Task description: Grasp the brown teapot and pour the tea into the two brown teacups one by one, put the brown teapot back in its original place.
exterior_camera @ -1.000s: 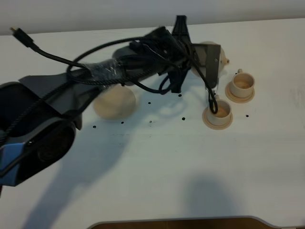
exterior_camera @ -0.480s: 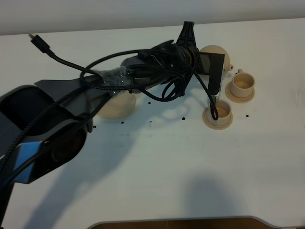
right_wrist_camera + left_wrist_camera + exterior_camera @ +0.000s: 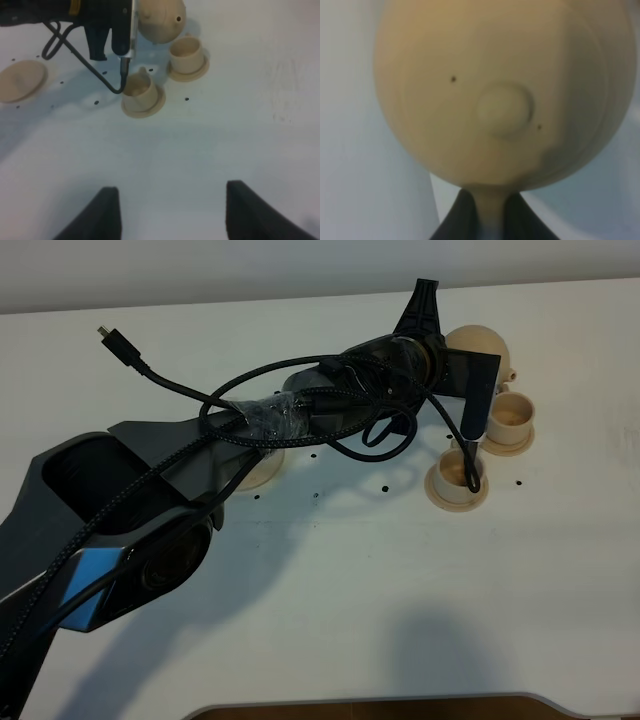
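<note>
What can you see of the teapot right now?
The brown teapot is a round, squat pot, pale tan and matte like unglazed clay, with a small knob on its lid and two tiny dark specks nearby. The left tool is shut on its loop handle, holding it beside the farther teacup, away from its saucer. No tea can be seen pouring.

light: bright, even; shadows: soft on table (image 3: pixel 350 580); left wrist: brown teapot (image 3: pixel 495 100) blurred
</note>
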You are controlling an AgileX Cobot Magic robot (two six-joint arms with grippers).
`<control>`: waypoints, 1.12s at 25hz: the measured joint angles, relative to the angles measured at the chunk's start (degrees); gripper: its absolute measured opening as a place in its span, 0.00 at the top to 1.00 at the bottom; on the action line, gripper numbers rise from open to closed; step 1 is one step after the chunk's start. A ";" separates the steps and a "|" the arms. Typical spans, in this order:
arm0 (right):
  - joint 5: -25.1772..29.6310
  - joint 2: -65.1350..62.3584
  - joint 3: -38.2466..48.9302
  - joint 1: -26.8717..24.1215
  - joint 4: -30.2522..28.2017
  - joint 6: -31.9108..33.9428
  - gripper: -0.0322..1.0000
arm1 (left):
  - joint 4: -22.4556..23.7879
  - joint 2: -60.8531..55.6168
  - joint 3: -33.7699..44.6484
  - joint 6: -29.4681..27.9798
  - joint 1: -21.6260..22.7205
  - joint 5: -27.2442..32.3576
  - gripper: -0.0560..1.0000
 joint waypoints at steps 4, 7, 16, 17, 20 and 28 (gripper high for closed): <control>0.00 0.00 0.00 0.00 0.00 0.00 0.50 | 0.61 0.00 -0.02 1.11 0.00 1.06 0.81; 0.00 0.00 0.00 0.00 0.00 0.00 0.50 | 2.71 0.00 -0.02 1.36 -0.10 1.18 0.81; 0.00 0.00 0.00 0.00 0.00 0.00 0.50 | 10.19 0.45 -0.02 1.30 -1.82 1.99 0.81; 0.00 0.00 0.00 0.00 0.00 0.00 0.50 | 10.87 0.45 -0.02 1.23 -1.96 2.09 0.81; 0.00 0.00 0.00 0.00 0.00 0.00 0.50 | 13.56 0.45 -0.02 0.89 -2.08 2.76 0.81; 0.00 0.00 0.00 0.00 0.00 0.00 0.50 | 16.42 0.45 -0.02 0.55 -2.19 4.65 0.81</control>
